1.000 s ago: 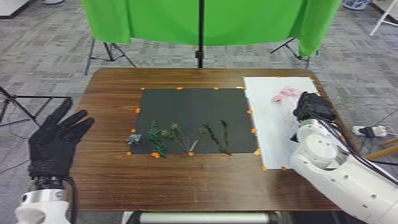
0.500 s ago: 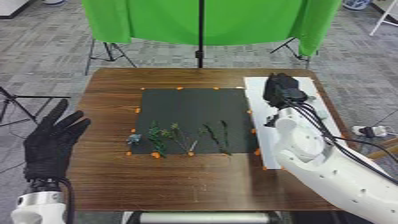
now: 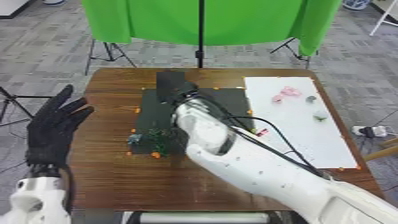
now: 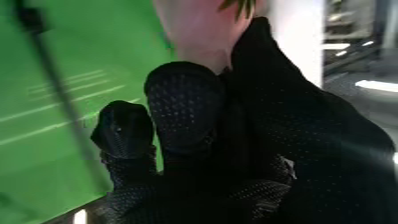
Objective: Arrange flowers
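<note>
Grip reads narrow: my right hand (image 3: 171,82) has a pink bloom (image 4: 194,31) with green leaves (image 4: 238,6) pinched between thumb and fingers, apparently by a small part, which should spare the petals. Hand is over the far left of the black mat (image 3: 229,97), arm slanting across from the near right. Guess: mat is the layout area, and this bloom is meant for the left side, in among the greens (image 3: 160,142). Those lie at the mat's near left beside a blue flower (image 3: 134,139). More pink flowers (image 3: 289,91) sit on the white sheet (image 3: 329,145) at right, probably kept apart as stock. Left hand (image 3: 51,135) is empty, off to the left, which leaves the right arm room. Next I'd lower gently, then release; forearm could drag the greens if it dips.
</note>
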`<action>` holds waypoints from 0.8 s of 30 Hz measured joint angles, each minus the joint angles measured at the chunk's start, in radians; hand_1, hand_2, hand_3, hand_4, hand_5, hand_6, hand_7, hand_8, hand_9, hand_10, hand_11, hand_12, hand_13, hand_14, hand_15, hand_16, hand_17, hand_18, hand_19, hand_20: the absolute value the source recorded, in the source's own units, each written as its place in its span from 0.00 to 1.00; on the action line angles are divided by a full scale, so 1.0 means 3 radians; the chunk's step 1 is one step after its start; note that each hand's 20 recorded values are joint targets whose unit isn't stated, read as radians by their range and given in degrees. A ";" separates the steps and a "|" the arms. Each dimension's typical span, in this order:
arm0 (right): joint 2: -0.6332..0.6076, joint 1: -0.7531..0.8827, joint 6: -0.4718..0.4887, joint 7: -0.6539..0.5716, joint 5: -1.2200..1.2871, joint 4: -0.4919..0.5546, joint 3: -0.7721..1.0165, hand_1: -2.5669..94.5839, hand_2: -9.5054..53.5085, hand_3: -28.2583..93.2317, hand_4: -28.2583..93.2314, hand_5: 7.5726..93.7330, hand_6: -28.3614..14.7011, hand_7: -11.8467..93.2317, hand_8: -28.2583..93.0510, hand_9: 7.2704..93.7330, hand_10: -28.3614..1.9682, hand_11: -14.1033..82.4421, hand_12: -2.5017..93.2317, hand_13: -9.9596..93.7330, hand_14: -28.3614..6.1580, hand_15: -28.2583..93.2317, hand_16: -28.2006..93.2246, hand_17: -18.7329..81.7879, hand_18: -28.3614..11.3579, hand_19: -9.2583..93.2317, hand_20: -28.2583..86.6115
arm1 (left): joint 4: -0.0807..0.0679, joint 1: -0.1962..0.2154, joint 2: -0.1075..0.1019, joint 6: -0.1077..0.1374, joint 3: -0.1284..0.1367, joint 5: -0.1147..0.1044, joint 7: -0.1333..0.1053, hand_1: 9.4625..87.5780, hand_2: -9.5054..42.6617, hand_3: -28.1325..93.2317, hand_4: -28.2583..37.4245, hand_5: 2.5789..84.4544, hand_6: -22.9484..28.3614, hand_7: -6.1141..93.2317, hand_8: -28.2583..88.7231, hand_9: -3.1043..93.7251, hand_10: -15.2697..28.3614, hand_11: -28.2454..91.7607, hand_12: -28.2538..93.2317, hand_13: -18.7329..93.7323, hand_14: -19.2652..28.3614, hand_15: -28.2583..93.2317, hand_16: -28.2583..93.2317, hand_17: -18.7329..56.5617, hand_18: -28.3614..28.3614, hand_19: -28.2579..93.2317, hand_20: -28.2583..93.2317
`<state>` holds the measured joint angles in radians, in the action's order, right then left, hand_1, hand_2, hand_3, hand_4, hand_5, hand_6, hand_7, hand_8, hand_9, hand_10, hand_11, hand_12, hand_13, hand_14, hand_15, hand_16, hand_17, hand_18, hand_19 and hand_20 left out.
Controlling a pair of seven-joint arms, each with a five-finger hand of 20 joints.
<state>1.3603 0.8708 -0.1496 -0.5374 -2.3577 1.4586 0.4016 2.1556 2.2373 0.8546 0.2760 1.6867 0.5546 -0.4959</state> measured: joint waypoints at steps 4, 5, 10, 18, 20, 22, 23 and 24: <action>0.0162 -0.0134 0.0009 -0.0055 0.0030 -0.0021 -0.0327 0.65 0.00 0.81 0.00 0.91 0.75 0.33 0.26 1.00 0.81 0.26 0.37 0.85 0.78 0.78 0.47 0.57 0.14 1.00 0.76 | -0.0038 -0.0342 -0.0005 -0.0063 -0.0075 0.0009 0.0050 0.17 0.35 0.85 0.05 0.42 0.61 0.15 0.18 0.40 0.79 0.46 0.35 0.39 0.95 0.68 0.18 0.14 0.95 0.64 0.42; 0.0190 -0.0132 0.0023 -0.0037 0.0020 -0.0022 -0.0334 0.65 0.00 0.81 0.00 0.90 0.75 0.33 0.26 1.00 0.81 0.26 0.36 0.85 0.78 0.79 0.47 0.57 0.15 1.00 0.76 | -0.0038 -0.0396 -0.0005 -0.0075 -0.0078 0.0009 0.0049 0.17 0.35 0.85 0.05 0.42 0.61 0.15 0.18 0.40 0.79 0.46 0.35 0.39 0.95 0.68 0.18 0.14 0.95 0.64 0.42; 0.0218 -0.0083 0.0158 0.0008 -0.0094 -0.0022 -0.0300 0.63 0.00 0.78 0.00 0.88 0.74 0.29 0.24 0.98 0.78 0.22 0.34 0.82 0.77 0.80 0.45 0.55 0.17 1.00 0.76 | -0.0036 -0.0485 -0.0002 -0.0113 -0.0074 0.0009 0.0044 0.17 0.35 0.85 0.05 0.42 0.61 0.15 0.18 0.40 0.79 0.46 0.35 0.39 0.95 0.68 0.18 0.14 0.95 0.64 0.42; 0.0214 0.0109 0.0461 0.0024 -0.0149 -0.0021 -0.0070 0.63 0.00 0.70 0.00 0.82 0.70 0.25 0.23 0.90 0.71 0.22 0.30 0.76 0.71 0.82 0.42 0.52 0.20 1.00 0.78 | -0.0045 -0.0468 0.0002 -0.0140 -0.0081 0.0008 0.0043 0.17 0.35 0.85 0.05 0.42 0.61 0.15 0.18 0.40 0.79 0.46 0.35 0.39 0.95 0.68 0.18 0.14 0.95 0.64 0.42; 0.0210 0.0118 0.0467 0.0013 -0.0147 -0.0026 -0.0075 0.63 0.00 0.71 0.00 0.82 0.70 0.25 0.23 0.89 0.71 0.22 0.29 0.76 0.70 0.82 0.41 0.52 0.20 1.00 0.78 | -0.0054 -0.0473 0.0009 -0.0156 -0.0086 0.0011 0.0050 0.17 0.36 0.85 0.05 0.42 0.61 0.15 0.18 0.40 0.79 0.46 0.35 0.39 0.95 0.68 0.18 0.14 0.95 0.64 0.42; 0.0203 0.0115 0.0463 -0.0006 -0.0134 -0.0028 -0.0096 0.62 0.00 0.71 0.00 0.82 0.70 0.25 0.23 0.88 0.71 0.23 0.29 0.76 0.70 0.82 0.41 0.52 0.19 1.00 0.78 | -0.0058 -0.0475 0.0021 -0.0165 -0.0087 0.0014 0.0057 0.17 0.36 0.85 0.05 0.42 0.61 0.15 0.18 0.40 0.79 0.46 0.35 0.39 0.95 0.68 0.18 0.14 0.95 0.64 0.42; 0.0198 0.0109 0.0458 -0.0019 -0.0127 -0.0028 -0.0113 0.62 0.00 0.72 0.00 0.81 0.70 0.25 0.22 0.88 0.70 0.24 0.28 0.76 0.70 0.82 0.41 0.52 0.19 1.00 0.78 | -0.0059 -0.0474 0.0028 -0.0168 -0.0087 0.0016 0.0060 0.17 0.36 0.85 0.05 0.42 0.61 0.15 0.18 0.40 0.79 0.46 0.35 0.39 0.95 0.68 0.18 0.14 0.95 0.64 0.42; 0.0194 0.0104 0.0456 -0.0027 -0.0122 -0.0028 -0.0124 0.61 0.00 0.73 0.00 0.81 0.70 0.25 0.22 0.88 0.70 0.24 0.28 0.75 0.69 0.82 0.41 0.52 0.19 1.00 0.78 | -0.0059 -0.0471 0.0033 -0.0170 -0.0086 0.0018 0.0062 0.17 0.36 0.85 0.05 0.42 0.61 0.15 0.18 0.40 0.79 0.46 0.35 0.39 0.95 0.68 0.18 0.14 0.95 0.64 0.42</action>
<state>1.4186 0.9020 -0.0129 -0.5454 -2.3943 1.4502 0.3645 2.1380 2.0962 0.8644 0.2249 1.6608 0.5600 -0.4772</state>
